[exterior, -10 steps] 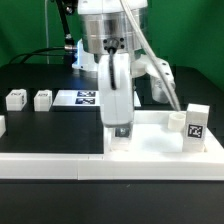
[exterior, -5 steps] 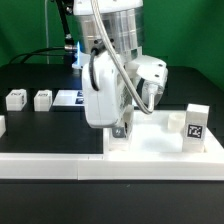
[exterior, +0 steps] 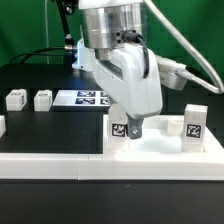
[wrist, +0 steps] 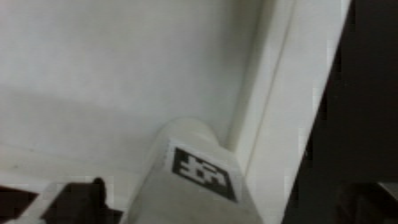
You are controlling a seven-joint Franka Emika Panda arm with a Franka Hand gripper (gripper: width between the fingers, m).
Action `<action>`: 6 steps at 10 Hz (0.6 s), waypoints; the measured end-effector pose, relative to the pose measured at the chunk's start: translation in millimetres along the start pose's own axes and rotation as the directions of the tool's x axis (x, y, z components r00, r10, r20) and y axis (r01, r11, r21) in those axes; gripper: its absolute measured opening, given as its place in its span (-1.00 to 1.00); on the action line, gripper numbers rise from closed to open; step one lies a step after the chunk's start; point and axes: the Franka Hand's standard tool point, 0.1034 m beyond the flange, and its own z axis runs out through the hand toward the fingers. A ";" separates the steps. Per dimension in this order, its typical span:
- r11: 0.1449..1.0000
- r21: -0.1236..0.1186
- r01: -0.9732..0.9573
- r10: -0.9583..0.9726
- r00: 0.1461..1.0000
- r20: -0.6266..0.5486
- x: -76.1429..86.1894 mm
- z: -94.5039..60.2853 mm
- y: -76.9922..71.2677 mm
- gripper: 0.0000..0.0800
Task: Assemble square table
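Observation:
The square table slab (exterior: 160, 146) lies flat at the front of the exterior view, rim up. One white leg post (exterior: 118, 128) with a tag stands upright at its corner on the exterior view's left. A second leg post (exterior: 195, 123) stands at the corner on the right. My gripper (exterior: 127, 130) reaches down and is open around the first leg post. In the wrist view that leg post (wrist: 187, 150) sits between my dark fingers (wrist: 80, 202), next to the slab's raised rim (wrist: 294, 80). The post's foot is hidden.
Two loose white leg posts (exterior: 15, 98) (exterior: 42, 99) lie on the black table at the exterior view's left. The marker board (exterior: 85, 98) lies behind my gripper. A long white rail (exterior: 50, 166) runs along the front.
My wrist has turned about the upright leg post, and the gripper body has swung toward the exterior view's right. The post's tag now faces the camera. The slab has moved slightly.

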 end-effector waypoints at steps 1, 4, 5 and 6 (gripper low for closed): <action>0.999 0.000 0.043 -0.043 0.999 0.000 0.0 0.1 0.1 0.62; 0.923 -0.008 0.384 -0.384 0.923 -0.015 4.8 -0.4 0.8 0.62; 0.837 -0.011 0.547 -0.547 0.837 -0.014 7.8 -0.1 3.0 0.62; 0.721 -0.015 0.693 -0.693 0.721 0.004 12.7 -0.5 7.7 0.62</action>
